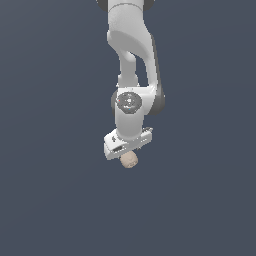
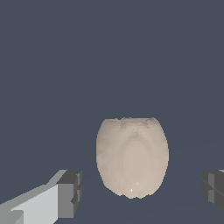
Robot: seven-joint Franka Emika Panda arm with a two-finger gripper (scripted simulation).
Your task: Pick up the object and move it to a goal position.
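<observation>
We see the object (image 2: 132, 157), a beige roundish lump, lying between the two dark fingertips (image 2: 70, 192) with a clear gap on each side. Our gripper (image 2: 142, 188) stands spread apart, directly over it; in the exterior view the lump (image 1: 129, 160) peeks out just below the white hand.

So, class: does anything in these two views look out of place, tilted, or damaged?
Nothing stands out. The beige object looks intact and sits between the open gripper fingers, with gaps on both sides. In the exterior view the gripper hangs directly over it.
</observation>
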